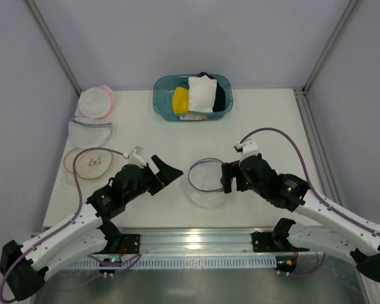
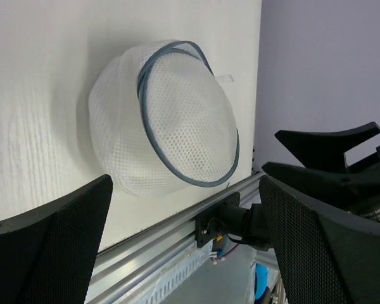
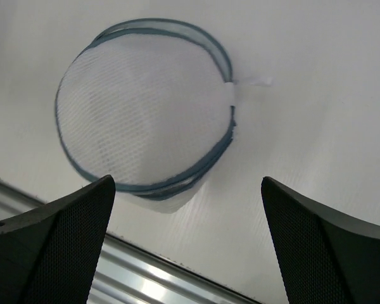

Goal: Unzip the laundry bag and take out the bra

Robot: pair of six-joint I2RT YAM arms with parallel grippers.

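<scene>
**Bag sits between two wide-open grippers, zip to be started**

The laundry bag (image 1: 207, 182) lies dome-up on the white table (image 1: 272, 126), near the front edge and roughly centred between the arms. Its grey-blue zipper rim (image 3: 223, 144) runs around the pouch. In the right wrist view the two rim lines sit close together, so the zip looks shut or nearly so. A small white pull tab (image 3: 253, 81) sticks out sideways from the rim on the far-right side. The bra can't be made out through the mesh, so I can't tell whether it is inside.

The left gripper (image 1: 170, 168) is just left of the bag with jaws spread wide and nothing held. The right gripper (image 1: 225, 177) is just beside the bag's right rim, also spread wide and empty. Neither touches the bag.

To do the step well:
- One arm should pin the bag by pinching rim and mesh away from the tab. A light pouch will likely slide or spin otherwise.
- The right arm is nearer the tab. It should come in low, close on the tab only, and pull along the rim curve rather than straight out.
- Risks are grabbing mesh along with the tab, or dragging the bag onto the metal rail (image 1: 196, 240) at the near edge.

At the back, well apart, a teal bin (image 1: 159, 101) holds other fabric items. Other round pouches (image 1: 95, 101) lie far left. None of these are targets.
</scene>
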